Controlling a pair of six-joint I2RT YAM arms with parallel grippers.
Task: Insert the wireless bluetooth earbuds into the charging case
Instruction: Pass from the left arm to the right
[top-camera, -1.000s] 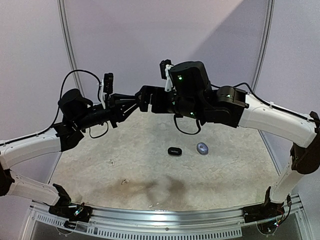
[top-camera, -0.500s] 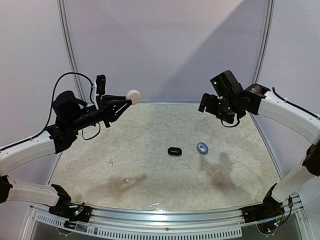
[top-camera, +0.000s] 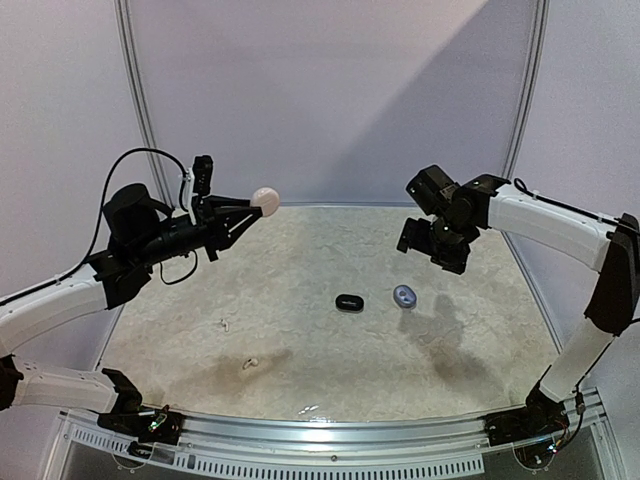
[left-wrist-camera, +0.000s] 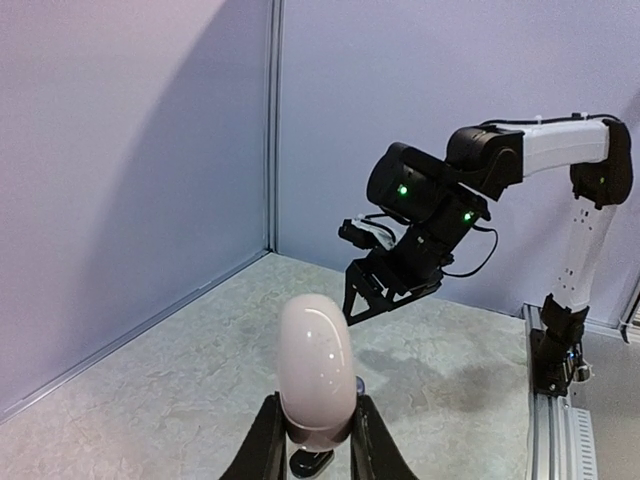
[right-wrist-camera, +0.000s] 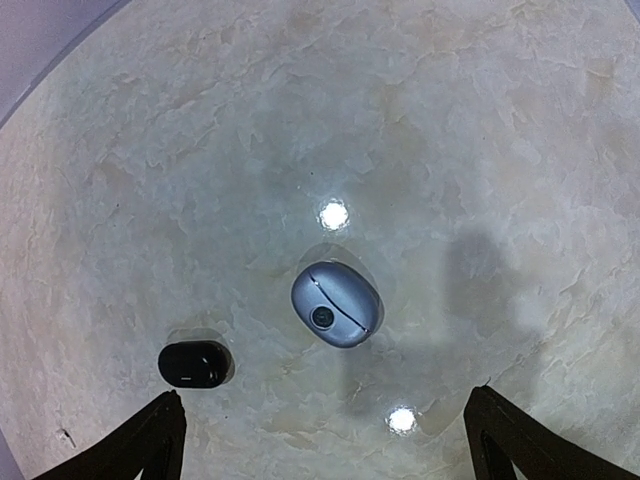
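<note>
Right at the front, the table (top-camera: 330, 365) carries a tiny white speck (top-camera: 250, 363) on its near left. It is too small to say whether it is an earbud. No earbud can be made out for certain anywhere.

Moving up to mid-table, two closed cases lie side by side, close but apart. The black case (top-camera: 348, 301) is on the left and the grey case (top-camera: 404, 296) on the right. From the right wrist view the grey case shows a lid seam and a small round dot on top, and the black case lies flat and shut.

Above and just behind the grey case hangs the right gripper (top-camera: 428, 250). It is pointed down, well off the surface, its jaws spread wide with nothing between them. The grey case sits squarely in the gap as its own camera sees it.

Over on the far left, the left gripper (top-camera: 252, 206) is raised high and reaching to the right. Its jaws are clenched on the white case (top-camera: 265, 196). The white case is a smooth egg-shaped shell, pinched at its lower end, standing upright out of the fingers (left-wrist-camera: 268, 440), lid closed.
</note>
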